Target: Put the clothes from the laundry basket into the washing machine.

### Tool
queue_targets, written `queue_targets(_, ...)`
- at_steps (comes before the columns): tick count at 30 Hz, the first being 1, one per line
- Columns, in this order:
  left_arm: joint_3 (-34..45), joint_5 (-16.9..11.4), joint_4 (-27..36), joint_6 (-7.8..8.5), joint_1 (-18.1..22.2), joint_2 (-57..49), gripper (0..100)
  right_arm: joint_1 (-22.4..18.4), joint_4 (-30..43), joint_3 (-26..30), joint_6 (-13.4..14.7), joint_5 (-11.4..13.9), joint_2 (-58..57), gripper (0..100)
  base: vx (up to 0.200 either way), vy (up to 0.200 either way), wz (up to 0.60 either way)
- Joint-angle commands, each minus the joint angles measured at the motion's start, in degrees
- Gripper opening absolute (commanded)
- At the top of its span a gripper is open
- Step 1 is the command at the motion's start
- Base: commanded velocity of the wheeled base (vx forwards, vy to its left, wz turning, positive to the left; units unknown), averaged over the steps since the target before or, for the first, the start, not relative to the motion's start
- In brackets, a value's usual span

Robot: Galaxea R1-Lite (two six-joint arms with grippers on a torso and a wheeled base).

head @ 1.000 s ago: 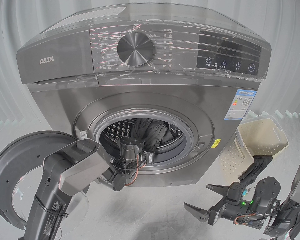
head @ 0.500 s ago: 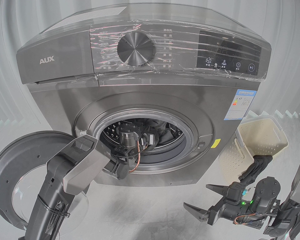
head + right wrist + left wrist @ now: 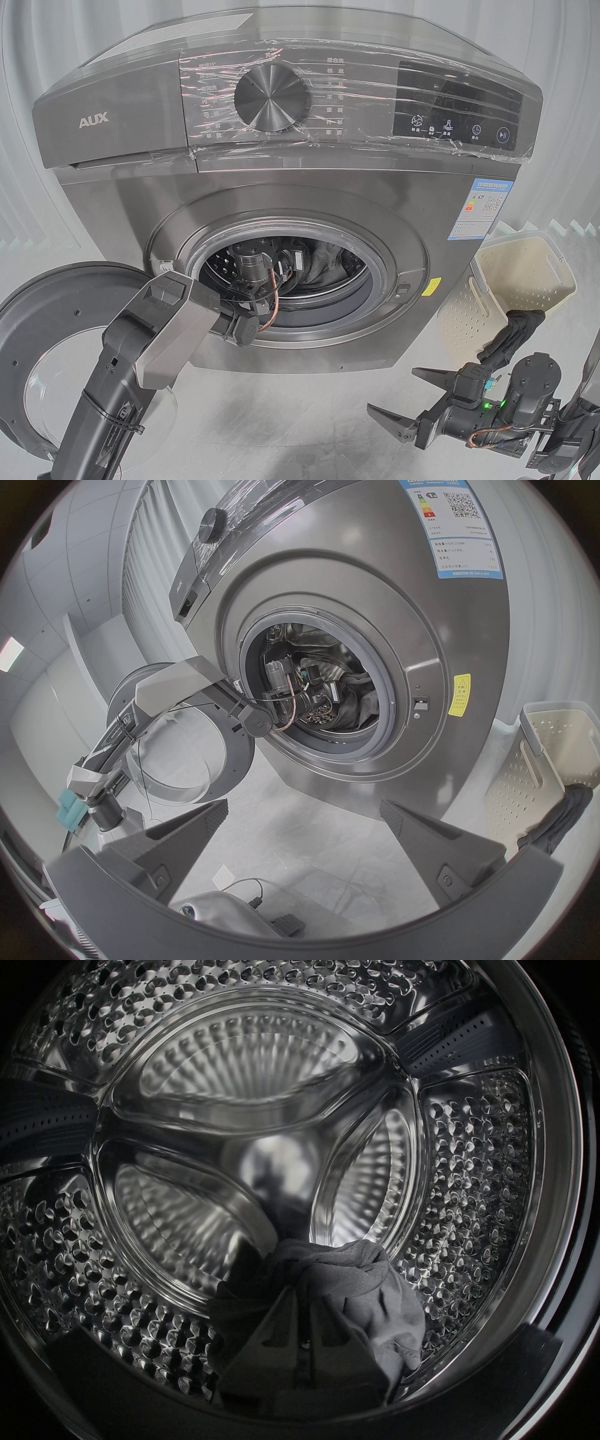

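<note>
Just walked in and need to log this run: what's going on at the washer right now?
The left arm reaches through the open door of the washing machine, and the left claw is shut on a grey garment inside the drum. The right claw hangs open, low beside the laundry basket, where a dark garment drapes over the rim, not yet picked up.
</note>
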Motion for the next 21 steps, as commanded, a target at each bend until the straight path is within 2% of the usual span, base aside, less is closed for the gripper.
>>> queue_targets(1,-0.3,0.1,0.0,-0.01,0.1,0.4,100,0.0,0.0,-0.2,0.0,0.0,0.1,100,0.0,0.0,0.0)
queue_targets(8,1.9,0.1,-0.3,-0.19,-0.4,-0.2,100,-0.1,0.0,-0.2,0.0,0.0,0.0,100,0.0,0.0,0.0)
queue_targets(13,8.9,0.0,0.2,0.08,-2.2,-3.5,100,-0.1,0.0,-0.2,0.0,0.0,0.1,100,0.0,0.0,0.0)
queue_targets(17,15.3,-1.2,1.7,0.6,-2.6,-5.1,100,0.0,0.0,-0.2,0.0,-0.1,0.1,100,0.0,0.0,0.0)
queue_targets(21,17.1,-2.9,1.3,0.87,-2.0,-4.1,100,0.1,0.0,-0.2,0.0,-0.1,0.1,100,0.0,0.0,0.0)
